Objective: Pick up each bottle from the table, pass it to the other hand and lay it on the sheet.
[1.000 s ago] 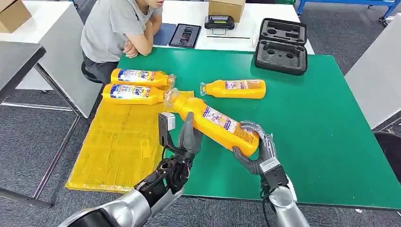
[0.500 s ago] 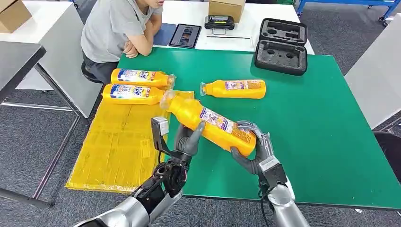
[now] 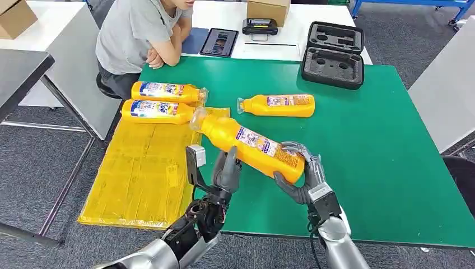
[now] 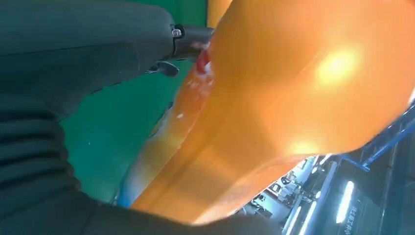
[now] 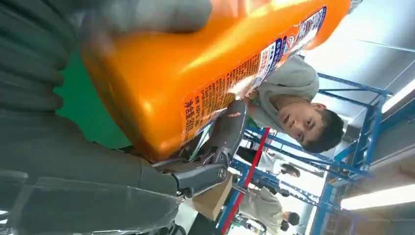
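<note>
An orange bottle (image 3: 252, 147) is gripped at its base end by the right hand (image 3: 297, 174), with the fingers wrapped around it; it is held tilted above the green tabletop (image 3: 386, 157), its capped neck pointing up and away toward the yellow sheet (image 3: 140, 168). The left hand (image 3: 224, 168) is raised just under the bottle's middle, fingers (image 3: 227, 162) spread and pointing upward, one fingertip touching or nearly touching the bottle's underside; whether contact is made cannot be told from the head view. In the left wrist view the bottle's orange side (image 4: 293, 107) is seen close against the hand (image 4: 88, 73), but no closed grasp is shown. In the right wrist view the bottle (image 5: 195, 73) is seen clasped by the hand (image 5: 98, 161).

Two more bottles (image 3: 162, 101) lie side by side at the far end of the sheet, and a fourth bottle (image 3: 277, 105) lies on the bare tabletop, well apart from both hands. A person (image 3: 140, 33) is seated at the far corner, beside a tablet.
</note>
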Available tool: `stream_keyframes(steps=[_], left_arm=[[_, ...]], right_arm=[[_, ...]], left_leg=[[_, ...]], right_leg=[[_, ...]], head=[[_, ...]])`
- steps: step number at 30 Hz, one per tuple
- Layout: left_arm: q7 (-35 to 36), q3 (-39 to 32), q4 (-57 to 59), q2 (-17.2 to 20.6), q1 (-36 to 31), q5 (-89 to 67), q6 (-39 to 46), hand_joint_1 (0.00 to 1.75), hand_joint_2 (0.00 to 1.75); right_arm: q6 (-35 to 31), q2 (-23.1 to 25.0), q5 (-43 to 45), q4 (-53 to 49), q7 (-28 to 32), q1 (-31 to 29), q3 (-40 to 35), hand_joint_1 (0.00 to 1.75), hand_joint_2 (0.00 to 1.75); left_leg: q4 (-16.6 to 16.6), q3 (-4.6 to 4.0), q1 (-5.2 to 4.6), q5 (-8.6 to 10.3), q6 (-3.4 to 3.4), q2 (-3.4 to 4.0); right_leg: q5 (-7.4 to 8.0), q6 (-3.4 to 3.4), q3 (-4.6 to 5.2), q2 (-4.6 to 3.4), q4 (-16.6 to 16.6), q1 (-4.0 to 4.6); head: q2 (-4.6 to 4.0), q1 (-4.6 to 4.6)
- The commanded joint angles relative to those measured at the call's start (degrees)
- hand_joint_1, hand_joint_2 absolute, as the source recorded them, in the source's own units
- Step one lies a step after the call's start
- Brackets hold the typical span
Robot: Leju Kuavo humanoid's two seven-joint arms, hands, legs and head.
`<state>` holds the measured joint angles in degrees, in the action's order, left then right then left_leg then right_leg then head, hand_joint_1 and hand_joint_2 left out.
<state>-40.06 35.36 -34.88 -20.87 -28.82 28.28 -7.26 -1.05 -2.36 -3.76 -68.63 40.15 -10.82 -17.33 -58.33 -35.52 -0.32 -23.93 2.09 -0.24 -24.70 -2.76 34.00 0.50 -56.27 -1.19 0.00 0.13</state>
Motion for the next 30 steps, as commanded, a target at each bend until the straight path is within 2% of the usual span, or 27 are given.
stream_keyframes(steps=[1,2,6,7,11,24,26,29,30], left_arm=[[0.06,2.35,1.49,0.87,-1.09,-0.15,-0.05,0.00,0.00],[0.06,2.19,1.31,0.87,-0.95,-0.34,-0.17,0.00,0.00],[0.06,1.89,0.23,0.87,-0.16,-1.62,-0.53,0.00,0.00],[0.06,1.92,-0.10,0.87,0.06,-2.14,-0.38,0.00,1.75],[0.06,1.80,-0.53,0.87,0.33,-3.41,0.58,0.00,1.75],[0.06,1.11,-6.75,0.87,3.11,-10.92,4.25,0.00,1.75],[0.06,0.81,-7.37,0.87,3.43,-12.17,4.21,0.00,1.75],[0.06,0.70,-7.02,0.87,3.63,-11.91,3.60,0.00,1.75],[0.06,0.52,-6.70,0.87,3.53,-11.54,3.29,0.00,1.75]], right_arm=[[0.07,-0.22,-0.16,2.62,-0.15,-2.65,-0.24,1.24,1.75],[0.15,-0.16,-0.03,2.78,-0.15,-2.82,-0.14,1.26,1.75],[-0.24,-0.18,0.17,2.94,-0.15,-3.36,0.34,1.26,1.75],[-0.24,-0.19,0.27,2.78,-0.15,-3.22,0.41,1.24,1.75],[-0.33,0.12,0.43,2.72,-0.15,-3.22,0.51,1.27,1.75],[-1.16,0.91,-0.23,4.79,-0.15,-3.56,0.64,1.29,1.75],[-1.16,0.95,-0.34,4.78,-0.15,-3.43,0.65,1.22,1.75],[-1.12,0.95,-0.34,4.94,-0.15,-3.21,0.67,1.27,1.75],[-0.98,0.94,-0.32,5.07,-0.15,-3.13,0.64,1.24,1.75]], left_leg=[[-0.01,0.34,0.10,-0.16,-0.17,0.17],[0.02,0.11,0.02,-0.04,-0.07,0.08],[-0.01,0.21,0.06,-0.11,-0.11,0.16],[0.00,0.34,0.11,-0.16,-0.16,0.19],[0.02,0.10,0.03,-0.04,-0.07,0.08],[0.01,0.26,0.07,-0.12,-0.13,0.13],[0.01,0.14,0.05,-0.07,-0.09,0.11],[0.01,0.23,0.06,-0.11,-0.12,0.14],[0.02,0.18,0.06,-0.08,-0.10,0.09]], right_leg=[[-0.08,0.20,-0.31,-0.19,0.04,0.11],[-0.02,0.08,-0.09,-0.09,0.02,0.02],[-0.04,0.12,-0.18,-0.17,0.03,0.07],[-0.07,0.17,-0.31,-0.21,0.07,0.11],[-0.01,0.08,-0.08,-0.09,0.03,0.03],[-0.05,0.14,-0.24,-0.15,0.06,0.08],[-0.02,0.09,-0.12,-0.12,0.04,0.05],[-0.05,0.14,-0.20,-0.15,0.04,0.06],[-0.04,0.11,-0.16,-0.10,0.05,0.06]], head=[[0.00,-0.02],[0.00,0.00],[0.00,-0.02],[0.00,-0.02],[0.00,0.00],[0.00,-0.04],[0.00,-0.02],[0.00,-0.02],[0.00,0.00]])
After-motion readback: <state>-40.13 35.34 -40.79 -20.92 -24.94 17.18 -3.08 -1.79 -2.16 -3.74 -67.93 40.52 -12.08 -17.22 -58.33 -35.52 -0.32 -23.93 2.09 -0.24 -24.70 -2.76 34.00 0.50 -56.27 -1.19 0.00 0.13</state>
